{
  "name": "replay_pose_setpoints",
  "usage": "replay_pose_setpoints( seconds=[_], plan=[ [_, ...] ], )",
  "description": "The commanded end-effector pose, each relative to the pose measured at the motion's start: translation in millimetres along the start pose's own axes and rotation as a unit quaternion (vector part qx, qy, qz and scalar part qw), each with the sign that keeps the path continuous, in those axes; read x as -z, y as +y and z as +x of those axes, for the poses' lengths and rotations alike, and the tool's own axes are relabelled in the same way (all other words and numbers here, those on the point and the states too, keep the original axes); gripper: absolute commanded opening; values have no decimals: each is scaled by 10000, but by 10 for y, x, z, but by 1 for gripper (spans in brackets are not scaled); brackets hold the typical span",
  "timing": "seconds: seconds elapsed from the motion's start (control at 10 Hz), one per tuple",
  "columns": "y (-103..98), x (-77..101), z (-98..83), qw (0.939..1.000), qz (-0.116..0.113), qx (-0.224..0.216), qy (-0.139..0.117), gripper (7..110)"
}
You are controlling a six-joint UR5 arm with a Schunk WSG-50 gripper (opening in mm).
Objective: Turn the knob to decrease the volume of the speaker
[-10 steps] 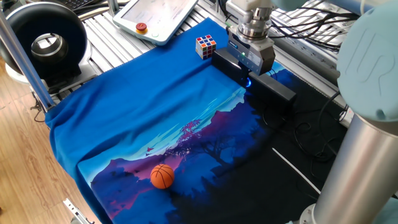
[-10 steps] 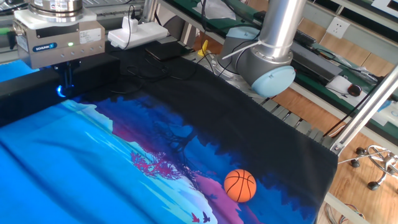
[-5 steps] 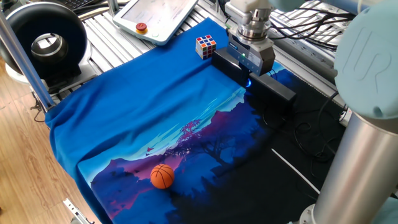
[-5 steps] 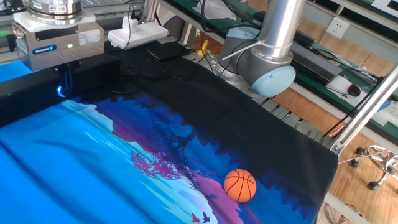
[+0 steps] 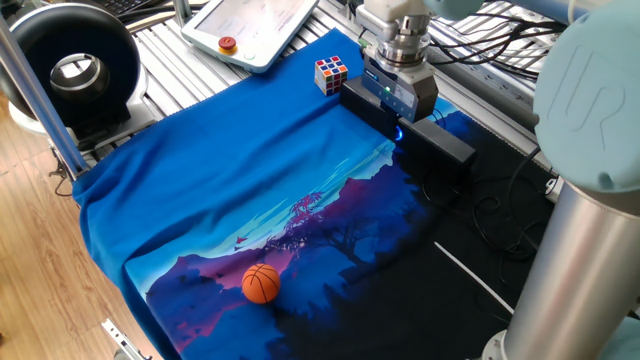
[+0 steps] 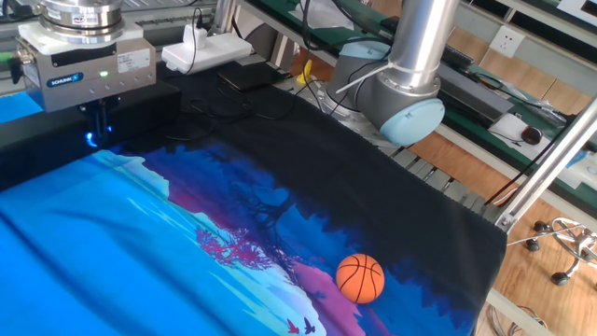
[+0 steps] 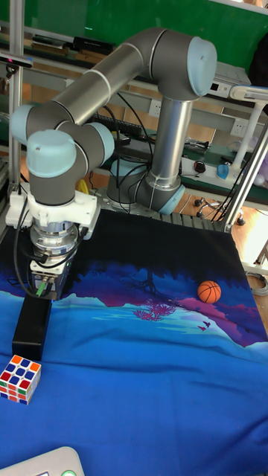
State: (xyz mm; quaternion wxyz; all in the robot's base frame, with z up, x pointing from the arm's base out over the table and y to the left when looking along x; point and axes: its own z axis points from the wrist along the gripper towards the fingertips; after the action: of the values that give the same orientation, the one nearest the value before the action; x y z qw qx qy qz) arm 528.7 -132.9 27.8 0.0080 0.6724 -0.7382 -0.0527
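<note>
The speaker [image 5: 441, 146] is a long black bar lying across the far edge of the blue cloth [image 5: 250, 180]. My gripper [image 5: 397, 124] stands straight down over its middle. The fingers close in around the knob [image 5: 398, 131], of which only the blue glow shows between them. From the other fixed view the gripper [image 6: 96, 131] sits on the same glow of the knob [image 6: 90, 140] on the speaker [image 6: 37, 142]. In the tall view the gripper [image 7: 45, 291] covers the far part of the speaker [image 7: 31, 327], hiding the knob.
A colourful puzzle cube [image 5: 331, 72] stands just left of the speaker's end. An orange ball [image 5: 261, 283] rests near the cloth's front edge. A round black ring-shaped device [image 5: 75, 70] and a tablet with a red button [image 5: 228, 44] lie beyond the cloth. Cables run behind the speaker.
The gripper body has turned a little about its vertical axis while staying on the knob. Ball, cube and speaker have not moved.
</note>
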Motion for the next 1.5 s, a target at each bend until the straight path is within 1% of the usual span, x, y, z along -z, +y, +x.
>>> replay_pose_setpoints(
  seconds=[0.0,0.1,0.3,0.8,0.9,1.1,1.2,1.3,1.4],
  plan=[
    [-32,-7,18,10000,20,-16,10,7],
    [-41,-26,38,10000,18,-7,-5,7],
    [-57,-24,67,9999,30,-24,117,7],
    [-87,-36,125,9996,37,-59,262,7],
    [-92,-25,132,9996,23,-68,271,7],
    [-116,67,160,9993,-22,-55,367,7],
    [-150,84,167,9993,-37,-41,376,7],
    [-185,66,160,9994,-57,-29,332,7],
    [-224,-8,184,9997,-67,40,241,7]
  ],
)
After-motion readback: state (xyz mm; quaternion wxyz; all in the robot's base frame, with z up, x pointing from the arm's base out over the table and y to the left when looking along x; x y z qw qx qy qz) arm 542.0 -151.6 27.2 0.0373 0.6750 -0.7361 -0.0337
